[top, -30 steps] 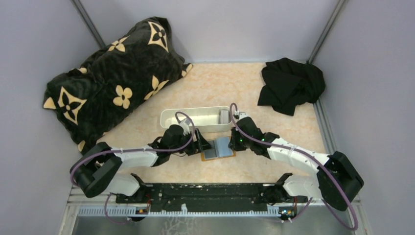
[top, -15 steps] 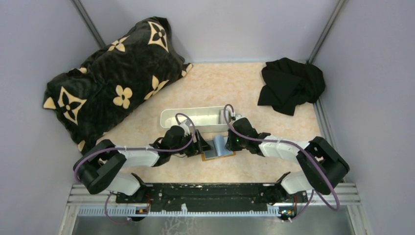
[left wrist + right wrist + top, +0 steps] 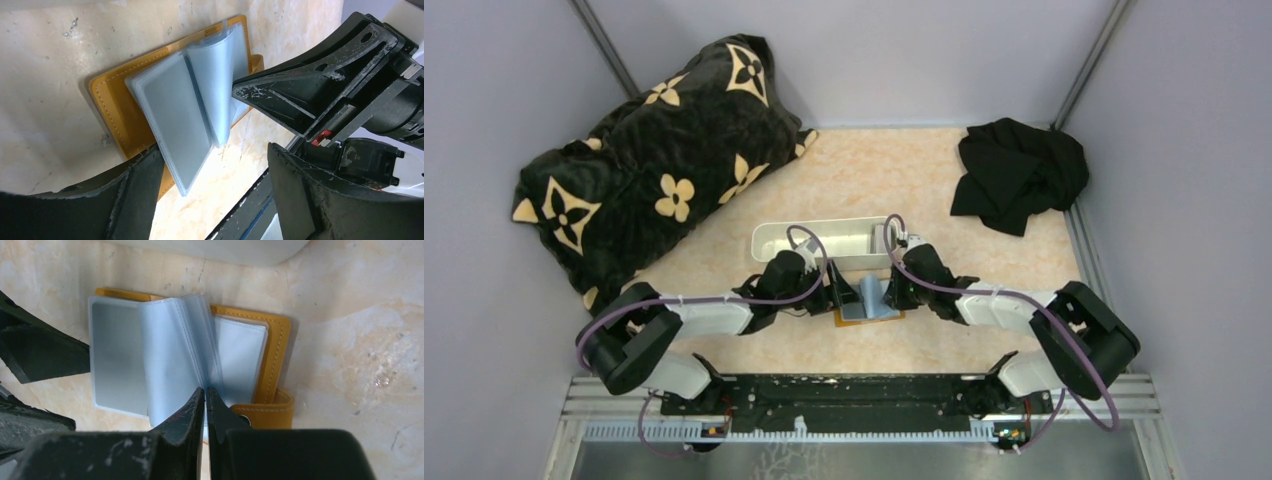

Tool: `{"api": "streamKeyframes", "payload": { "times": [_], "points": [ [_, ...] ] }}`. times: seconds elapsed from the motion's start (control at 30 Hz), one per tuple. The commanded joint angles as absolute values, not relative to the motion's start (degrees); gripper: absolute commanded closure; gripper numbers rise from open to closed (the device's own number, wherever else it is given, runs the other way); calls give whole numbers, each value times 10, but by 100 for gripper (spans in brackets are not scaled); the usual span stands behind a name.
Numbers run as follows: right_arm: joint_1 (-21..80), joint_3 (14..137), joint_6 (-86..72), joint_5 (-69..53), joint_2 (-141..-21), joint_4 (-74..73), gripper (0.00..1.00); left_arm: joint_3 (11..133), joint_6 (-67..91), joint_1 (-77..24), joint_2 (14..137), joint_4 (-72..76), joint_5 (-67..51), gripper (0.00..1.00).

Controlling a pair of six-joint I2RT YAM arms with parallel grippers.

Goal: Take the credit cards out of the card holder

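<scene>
1. Midway along the tabletop's near edge, beside the tray (image 3: 769, 240): card holder (image 3: 170, 350) open, right gripper (image 3: 205, 390) pinched on one sleeve, left gripper (image 3: 215, 160) spread apart.
2. Risk: dragging the unpinned card holder up whole.

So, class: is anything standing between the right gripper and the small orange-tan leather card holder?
Nothing visible. The right gripper pinches one blue-grey plastic sleeve of the open orange-tan card holder; the left gripper stands open at its other edge.

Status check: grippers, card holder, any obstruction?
Left gripper open beside card holder. Right gripper shut on one plastic sleeve, lowered. White tray just beyond; nothing blocking.
</scene>
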State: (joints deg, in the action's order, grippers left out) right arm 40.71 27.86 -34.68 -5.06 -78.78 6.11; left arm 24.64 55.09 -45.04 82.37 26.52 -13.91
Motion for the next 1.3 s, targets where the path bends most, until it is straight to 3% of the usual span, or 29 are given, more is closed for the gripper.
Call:
{"api": "streamKeyframes", "payload": {
  "times": [0.0, 0.3, 0.87, 1.27],
  "points": [
    [408, 262, -338, -26, -765, -30, 94, 248, 527, -454, 783, 228, -127, 19],
    [408, 273, -331, -21, -743, -56, 94, 232, 514, -454, 711, 165, -95, 19],
    [407, 268, -334, -20, -737, -62, 94, 242, 528, -454, 804, 250, -126, 19],
    [408, 268, -335, -29, -756, -45, 94, 250, 520, -454, 763, 214, -119, 19]
  ]
}}
